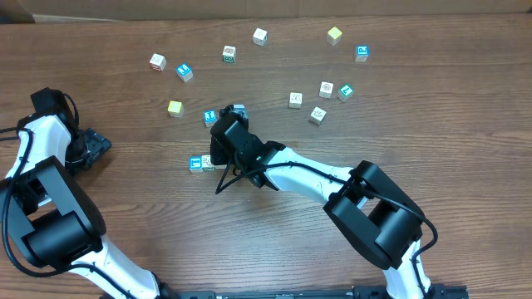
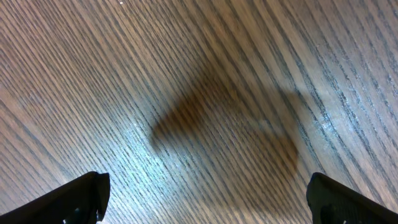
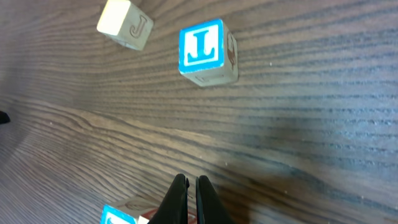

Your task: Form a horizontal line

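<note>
Right claw closed near blue-faced cube; left claw spread.

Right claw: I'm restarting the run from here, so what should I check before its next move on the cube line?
1. Right claw empty: ok, it is shut with nothing between the fingers.
2. Left claw out of the way: ok, open over the table, far to the left.
3. Line of four complete: cannot tell, a blue cube, a white cube and at least one more sit side by side, partly hidden by the right claw.
4. Next cube free to reach: ok, a lettered blue cube stands alone ahead of the right claw.
5. Right claw clear of the row: cannot tell, the wrist hides the gap overhead.
</note>
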You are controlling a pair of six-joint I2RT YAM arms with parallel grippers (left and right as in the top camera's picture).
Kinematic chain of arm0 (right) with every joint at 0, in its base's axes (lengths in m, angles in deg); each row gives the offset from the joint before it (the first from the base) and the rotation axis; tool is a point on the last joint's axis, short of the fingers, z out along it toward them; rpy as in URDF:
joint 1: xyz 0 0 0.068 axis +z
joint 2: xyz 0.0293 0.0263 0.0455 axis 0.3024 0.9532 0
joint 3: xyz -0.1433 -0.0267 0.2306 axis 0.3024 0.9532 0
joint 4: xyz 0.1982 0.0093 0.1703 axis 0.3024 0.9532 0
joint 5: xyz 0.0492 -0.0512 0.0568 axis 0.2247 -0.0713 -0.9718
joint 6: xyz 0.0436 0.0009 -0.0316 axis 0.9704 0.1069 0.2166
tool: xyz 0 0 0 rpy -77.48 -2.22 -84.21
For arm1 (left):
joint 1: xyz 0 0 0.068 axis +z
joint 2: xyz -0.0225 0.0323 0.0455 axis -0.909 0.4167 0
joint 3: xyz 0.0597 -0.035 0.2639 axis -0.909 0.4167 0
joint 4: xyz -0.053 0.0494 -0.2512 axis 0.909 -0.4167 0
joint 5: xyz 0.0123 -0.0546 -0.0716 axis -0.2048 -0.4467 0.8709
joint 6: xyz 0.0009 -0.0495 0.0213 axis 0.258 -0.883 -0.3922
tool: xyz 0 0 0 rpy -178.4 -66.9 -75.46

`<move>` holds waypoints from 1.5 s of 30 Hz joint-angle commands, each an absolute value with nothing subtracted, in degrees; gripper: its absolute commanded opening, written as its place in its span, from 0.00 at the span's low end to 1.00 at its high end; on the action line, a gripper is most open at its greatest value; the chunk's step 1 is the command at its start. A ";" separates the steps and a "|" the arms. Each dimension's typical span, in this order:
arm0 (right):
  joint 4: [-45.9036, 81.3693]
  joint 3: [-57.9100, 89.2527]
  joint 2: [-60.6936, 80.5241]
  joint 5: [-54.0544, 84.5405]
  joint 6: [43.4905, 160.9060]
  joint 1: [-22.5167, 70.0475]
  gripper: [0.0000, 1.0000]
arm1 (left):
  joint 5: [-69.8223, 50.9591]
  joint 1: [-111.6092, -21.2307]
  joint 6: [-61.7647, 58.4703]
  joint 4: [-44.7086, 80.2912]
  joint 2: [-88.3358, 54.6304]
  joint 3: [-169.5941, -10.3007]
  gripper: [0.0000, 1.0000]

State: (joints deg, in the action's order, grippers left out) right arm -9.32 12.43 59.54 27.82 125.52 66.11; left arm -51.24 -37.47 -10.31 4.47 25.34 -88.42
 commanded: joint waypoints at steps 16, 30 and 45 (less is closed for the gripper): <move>2.75 0.78 59.83 28.11 124.01 64.47 0.04 | -51.83 -37.01 -10.25 4.54 25.50 -88.11 1.00; 4.35 0.12 63.26 24.19 124.01 64.12 0.05 | -51.83 -37.01 -10.25 4.54 25.50 -88.11 1.00; 9.29 0.16 63.43 23.12 124.25 64.15 0.05 | -51.83 -37.01 -10.25 4.54 25.50 -88.11 1.00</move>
